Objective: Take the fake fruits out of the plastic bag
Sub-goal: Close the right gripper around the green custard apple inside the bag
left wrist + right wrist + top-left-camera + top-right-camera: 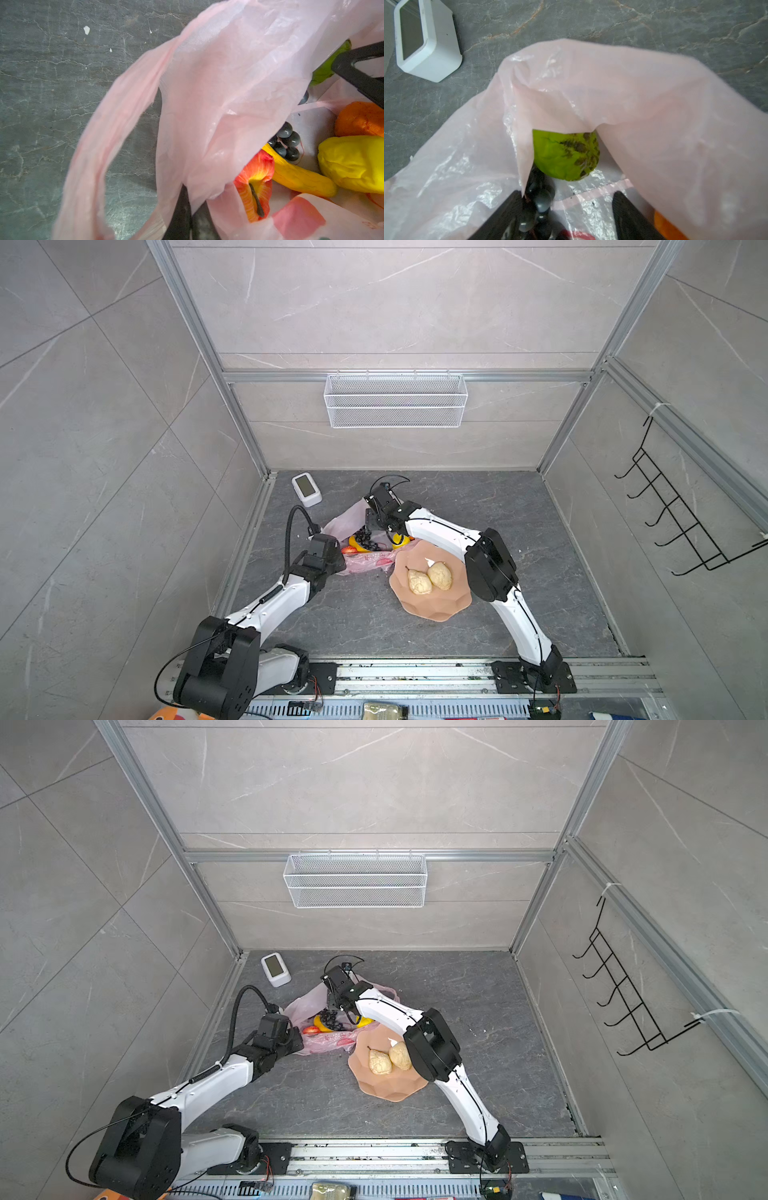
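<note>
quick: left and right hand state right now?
left hand: closed, pinching the plastic bag.
right hand: open inside the bag, straddling the grape bunch, not gripping it.

A peach scalloped plate [441,613] [392,1091] lies a little right of centre on the dark grey marbled tabletop [519,531] [478,994]. A small white device with a grey screen [306,488] [275,968] [426,41] stands in the far left corner, well apart from the plate. A white wire-mesh basket [395,400] [355,880] hangs from the aluminium rail on the far tiled wall, and a black wire hook rack [680,499] is fixed to the right wall.
</note>
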{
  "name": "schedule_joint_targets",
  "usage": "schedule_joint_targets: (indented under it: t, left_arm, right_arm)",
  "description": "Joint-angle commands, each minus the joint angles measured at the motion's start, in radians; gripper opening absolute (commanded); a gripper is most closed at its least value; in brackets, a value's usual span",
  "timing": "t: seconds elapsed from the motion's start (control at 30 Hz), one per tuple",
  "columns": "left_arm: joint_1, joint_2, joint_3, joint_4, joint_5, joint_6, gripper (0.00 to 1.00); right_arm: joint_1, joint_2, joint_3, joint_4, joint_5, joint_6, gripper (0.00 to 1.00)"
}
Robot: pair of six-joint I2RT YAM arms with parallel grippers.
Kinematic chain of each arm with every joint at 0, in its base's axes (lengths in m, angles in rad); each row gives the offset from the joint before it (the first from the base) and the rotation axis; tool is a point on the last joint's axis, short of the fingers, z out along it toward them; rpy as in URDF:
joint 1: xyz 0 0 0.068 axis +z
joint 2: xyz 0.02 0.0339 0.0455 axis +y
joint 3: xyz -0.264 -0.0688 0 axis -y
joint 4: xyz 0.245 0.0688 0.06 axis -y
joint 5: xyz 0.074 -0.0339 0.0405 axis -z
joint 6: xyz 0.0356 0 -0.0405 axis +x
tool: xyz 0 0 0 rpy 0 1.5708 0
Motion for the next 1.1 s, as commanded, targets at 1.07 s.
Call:
schedule_joint_targets:
  t: [1.07]
  left_arm:
    - [-0.006,-0.048,-0.013,0.049,0.014,0.008,0.00]
  right_arm:
    - [-0.007,0.439,0.697,-0.342,0.128,-0.040,0.80]
